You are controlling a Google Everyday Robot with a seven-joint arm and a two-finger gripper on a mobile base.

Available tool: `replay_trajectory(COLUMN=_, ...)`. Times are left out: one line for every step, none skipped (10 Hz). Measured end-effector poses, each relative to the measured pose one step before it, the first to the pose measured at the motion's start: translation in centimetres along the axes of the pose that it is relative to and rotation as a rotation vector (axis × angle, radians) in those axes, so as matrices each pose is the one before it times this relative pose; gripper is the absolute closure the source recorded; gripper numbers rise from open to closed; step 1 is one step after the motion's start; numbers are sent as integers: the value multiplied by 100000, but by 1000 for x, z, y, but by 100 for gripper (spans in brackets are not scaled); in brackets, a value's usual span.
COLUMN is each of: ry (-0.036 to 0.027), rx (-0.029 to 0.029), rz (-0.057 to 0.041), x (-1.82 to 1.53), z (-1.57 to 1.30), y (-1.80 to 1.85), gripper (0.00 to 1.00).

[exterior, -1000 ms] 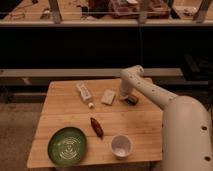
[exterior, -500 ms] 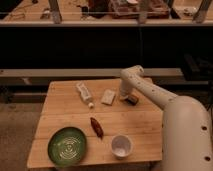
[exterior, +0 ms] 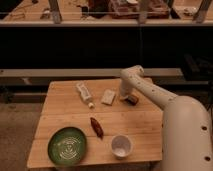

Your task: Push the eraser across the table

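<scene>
The eraser [exterior: 132,100] is a small dark brown-reddish block lying on the light wooden table [exterior: 65,117] near its far right side. My white arm reaches in from the right and bends down over it. My gripper [exterior: 125,96] hangs just left of the eraser, close to it or touching it; I cannot tell which. The arm's wrist hides part of the gripper.
A pale cream block [exterior: 108,97] lies left of the gripper. A white bottle [exterior: 84,93] lies further left. A slim red chili-shaped thing [exterior: 96,127] sits mid-table. A green plate [exterior: 67,145] and a white cup [exterior: 121,146] stand near the front edge.
</scene>
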Motion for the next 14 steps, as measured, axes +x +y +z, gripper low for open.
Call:
replay_trajectory(ry=5, rx=5, rz=2, x=2, z=0, y=-2, gripper=86)
replay_trajectory(ry=-4, rx=2, rz=2, x=-3, z=-2, y=-2, gripper=86)
replay_trajectory(ry=1, rx=-1, rz=-1, x=1, z=-1, y=1, gripper=86)
replay_trajectory(ry=-2, rx=1, rz=-2, x=-1, z=1, y=-1, gripper=86)
replay_trajectory(ry=-43, rx=2, rz=-7, x=-23, z=-1, y=-2, gripper=86)
replay_trajectory(ry=4, rx=-4, rz=1, x=3, z=3, y=3, gripper=81)
replay_trajectory(ry=-3, rx=2, rz=-2, x=-2, z=-1, y=-1, gripper=78)
replay_trajectory(ry=0, rx=2, rz=9, x=2, z=-1, y=-1, gripper=79)
replay_trajectory(ry=-5, rx=-4, rz=-4, x=-4, z=4, y=2, gripper=86)
replay_trajectory(ry=-1, rx=-3, rz=2, x=2, z=1, y=1, gripper=86)
replay_trajectory(ry=-9, rx=-24, rz=10, x=2, z=19, y=10, gripper=86)
replay_trajectory(ry=0, rx=7, rz=-2, x=-1, z=-1, y=-3, gripper=86)
replay_trajectory(ry=5, rx=-1, rz=-2, x=1, z=-3, y=0, gripper=86)
replay_trajectory(ry=-3, rx=-8, rz=0, x=-2, z=6, y=3, gripper=86)
